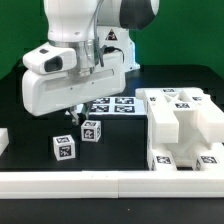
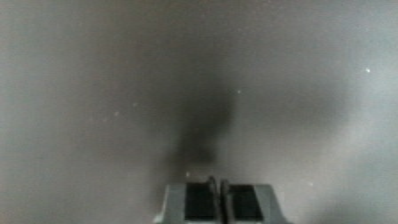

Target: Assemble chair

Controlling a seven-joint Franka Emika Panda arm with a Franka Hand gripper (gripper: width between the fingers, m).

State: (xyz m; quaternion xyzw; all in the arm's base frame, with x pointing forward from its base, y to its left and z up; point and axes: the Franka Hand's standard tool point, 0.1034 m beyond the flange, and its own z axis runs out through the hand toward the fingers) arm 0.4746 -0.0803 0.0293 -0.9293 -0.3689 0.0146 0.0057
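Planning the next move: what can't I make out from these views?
End effector: wrist view blurred; fingers shut, nothing beneath recognisable.
Its fingertips, exterior view: too small and dark to separate.
White piece: cut by exterior view's left edge.
Marker board: partly behind the arm.

Two small white cubes, one [image 1: 64, 148] at lower left and the other [image 1: 91, 129] just up and right of it, show black-and-white tags, while a bulky white stepped piece [image 1: 180, 128] with tagged faces fills the right.
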